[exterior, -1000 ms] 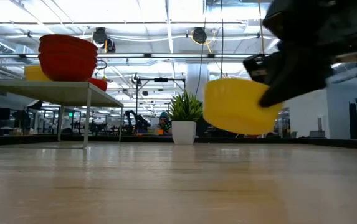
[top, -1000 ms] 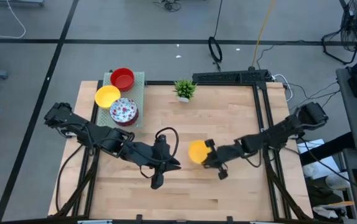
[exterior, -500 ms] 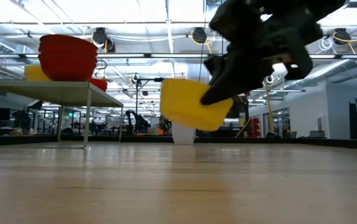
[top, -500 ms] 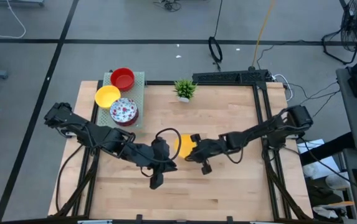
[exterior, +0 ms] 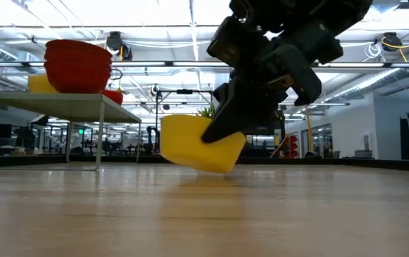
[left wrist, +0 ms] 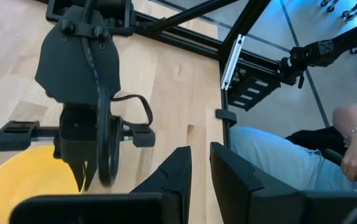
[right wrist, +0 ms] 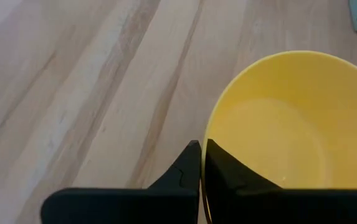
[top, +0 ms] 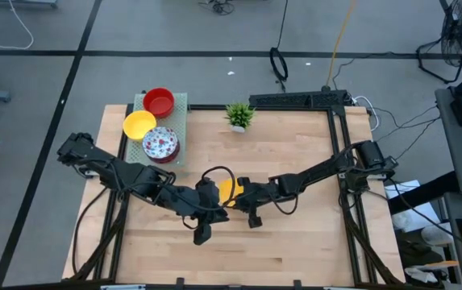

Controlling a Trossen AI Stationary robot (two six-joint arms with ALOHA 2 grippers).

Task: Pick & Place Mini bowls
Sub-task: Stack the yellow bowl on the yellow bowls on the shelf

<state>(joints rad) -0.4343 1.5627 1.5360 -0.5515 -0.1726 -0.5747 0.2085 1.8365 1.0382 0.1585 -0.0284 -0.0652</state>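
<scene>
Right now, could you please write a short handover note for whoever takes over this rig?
Right gripper: shut on the rim of a yellow bowl, tilted just above the table near its middle.
Left gripper: nearly shut, empty, beside that bowl.
Rack at the table's far left corner: red bowl, second yellow bowl, floral bowl.
Left: set the held bowl down.

Robotics lab: open hall, ceiling striplights (exterior: 83, 14), benches.

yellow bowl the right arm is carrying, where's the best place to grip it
By the rim, as the right gripper already does: one finger inside the yellow bowl, one outside, pinching the thin wall. It is open-topped and too wide to span, so come from above at the edge.
</scene>
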